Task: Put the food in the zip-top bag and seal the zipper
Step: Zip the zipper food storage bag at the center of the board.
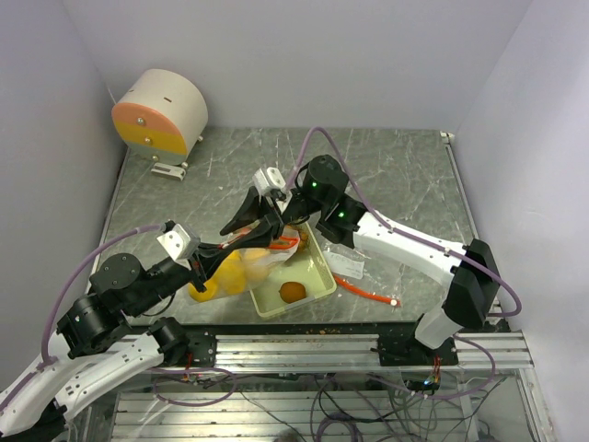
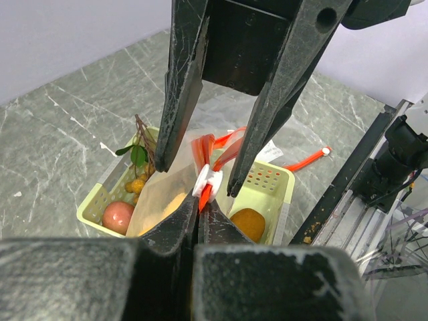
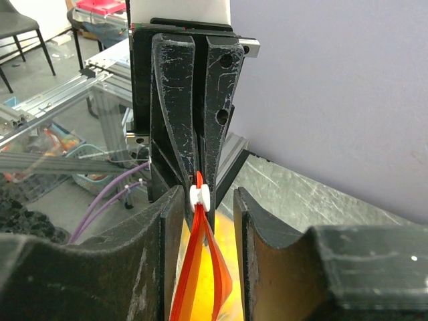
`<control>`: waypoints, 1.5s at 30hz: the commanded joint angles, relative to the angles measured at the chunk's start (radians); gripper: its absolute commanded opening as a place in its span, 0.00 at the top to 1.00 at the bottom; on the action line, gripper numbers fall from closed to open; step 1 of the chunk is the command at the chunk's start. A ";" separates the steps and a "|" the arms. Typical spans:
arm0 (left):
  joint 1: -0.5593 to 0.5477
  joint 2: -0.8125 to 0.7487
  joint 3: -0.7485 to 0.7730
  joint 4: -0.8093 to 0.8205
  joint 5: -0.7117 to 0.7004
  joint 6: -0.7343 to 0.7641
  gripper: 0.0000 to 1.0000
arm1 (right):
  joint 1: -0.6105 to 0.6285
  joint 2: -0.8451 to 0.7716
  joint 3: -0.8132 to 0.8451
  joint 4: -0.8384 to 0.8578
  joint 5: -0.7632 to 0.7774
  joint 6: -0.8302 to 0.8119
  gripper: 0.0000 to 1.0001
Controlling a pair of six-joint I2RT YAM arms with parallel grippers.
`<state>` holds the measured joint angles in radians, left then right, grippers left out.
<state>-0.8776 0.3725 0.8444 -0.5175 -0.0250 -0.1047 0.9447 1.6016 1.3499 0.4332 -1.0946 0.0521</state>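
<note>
Zipper action: left gripper (image 2: 198, 212) is clamped tight on the red zipper strip (image 2: 200, 150) at the mouth of the zip-top bag (image 1: 241, 272), white slider (image 3: 200, 196) right at its tips. Right gripper (image 3: 207, 199) straddles that slider, jaws parted, not pinching. Yellow fruits (image 1: 225, 276) sit inside the bag; an orange fruit (image 1: 293, 292), apple (image 2: 118, 215) and berries (image 2: 137, 184) lie in the tray (image 2: 271, 179).

You've got white shells and black joints on the left arm (image 1: 110, 295) and right arm (image 1: 405, 244), lilac cables (image 1: 319, 131) looping off both, green lights (image 1: 315, 184) glowing on the right one's joints, and scuffed, scratched black fingers (image 2: 184, 80).
</note>
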 commanded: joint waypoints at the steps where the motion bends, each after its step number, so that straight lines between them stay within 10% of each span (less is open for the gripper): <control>1: 0.005 -0.003 0.033 0.001 0.007 -0.005 0.93 | 0.005 0.008 0.036 -0.001 -0.016 0.004 0.67; 25: 0.003 -0.013 0.033 -0.004 -0.009 -0.013 0.93 | 0.009 0.041 0.028 -0.028 -0.016 0.005 0.72; 45: 0.004 -0.068 0.083 -0.068 -0.071 -0.010 0.93 | -0.041 -0.015 -0.041 -0.077 0.034 -0.034 0.99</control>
<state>-0.8764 0.3431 0.8509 -0.5674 -0.0570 -0.1123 0.9497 1.6272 1.3506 0.3840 -1.0859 0.0380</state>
